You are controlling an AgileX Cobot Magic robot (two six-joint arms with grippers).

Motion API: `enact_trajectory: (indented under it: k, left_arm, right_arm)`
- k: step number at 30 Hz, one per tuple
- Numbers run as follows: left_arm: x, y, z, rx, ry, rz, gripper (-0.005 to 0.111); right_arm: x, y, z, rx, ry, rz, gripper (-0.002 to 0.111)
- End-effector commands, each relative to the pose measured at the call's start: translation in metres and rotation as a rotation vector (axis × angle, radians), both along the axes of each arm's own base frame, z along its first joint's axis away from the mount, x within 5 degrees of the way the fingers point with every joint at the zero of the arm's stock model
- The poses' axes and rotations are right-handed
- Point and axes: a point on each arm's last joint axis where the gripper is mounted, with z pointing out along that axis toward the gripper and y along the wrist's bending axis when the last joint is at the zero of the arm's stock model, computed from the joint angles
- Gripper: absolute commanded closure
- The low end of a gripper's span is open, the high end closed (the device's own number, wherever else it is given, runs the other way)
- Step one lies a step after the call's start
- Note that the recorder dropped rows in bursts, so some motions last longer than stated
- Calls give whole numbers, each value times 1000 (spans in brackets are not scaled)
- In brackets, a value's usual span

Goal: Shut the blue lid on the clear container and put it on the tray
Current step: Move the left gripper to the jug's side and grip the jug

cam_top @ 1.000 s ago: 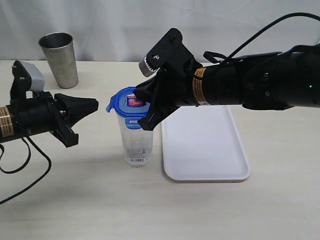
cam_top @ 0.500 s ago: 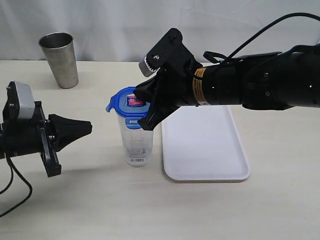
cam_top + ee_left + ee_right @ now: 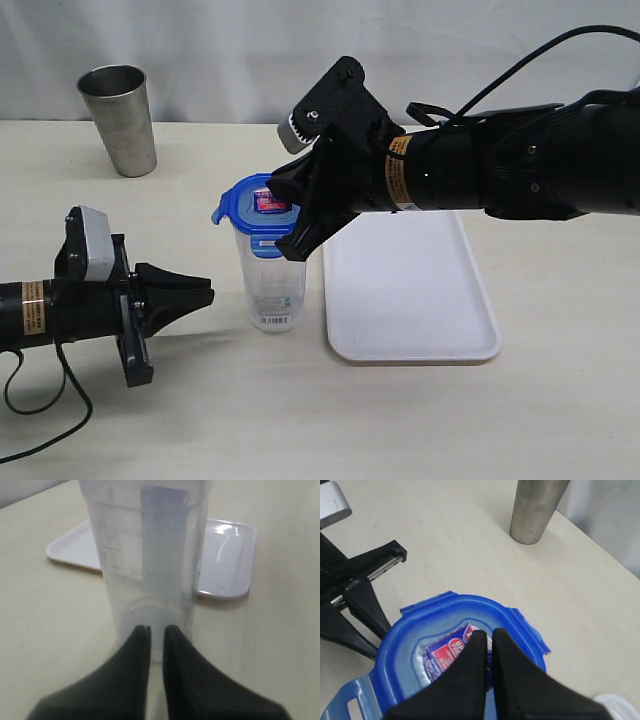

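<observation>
The clear container (image 3: 275, 285) stands upright on the table just left of the white tray (image 3: 410, 300). The blue lid (image 3: 250, 215) sits on top of it, with one flap sticking out sideways. My right gripper (image 3: 275, 190) is shut, and its tips rest on the lid's red-blue sticker (image 3: 447, 652). The blue lid (image 3: 410, 630) fills the right wrist view under that gripper (image 3: 487, 632). My left gripper (image 3: 208, 293) is slightly open and empty. It points at the container's lower part from the left, a short gap away. In the left wrist view the container (image 3: 150, 555) rises right beyond the gripper (image 3: 156, 629).
A grey steel cup (image 3: 120, 118) stands at the back left, well away from both arms; it also shows in the right wrist view (image 3: 535, 505). The tray (image 3: 225, 555) lies behind the container in the left wrist view. The right arm's body hangs over the tray's far end.
My left gripper has dropped lower and moved right, closer to the container's lower half. The right gripper, lid and container have not moved.
</observation>
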Motion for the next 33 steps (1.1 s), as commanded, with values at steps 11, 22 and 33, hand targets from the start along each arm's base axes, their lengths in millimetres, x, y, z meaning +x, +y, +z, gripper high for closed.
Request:
enact_trajectory:
  k: [11, 22, 33]
  left_arm:
    - [18, -45, 6, -15, -69, -15, 14]
    - [35, -55, -8, -68, -38, -38, 14]
    - [47, -76, -11, -79, -16, -119, 14]
  right_arm:
    - [1, 1, -2, -9, 4, -8, 104]
    - [1, 1, -2, -4, 9, -12, 104]
    - [1, 1, -2, -4, 9, -12, 104]
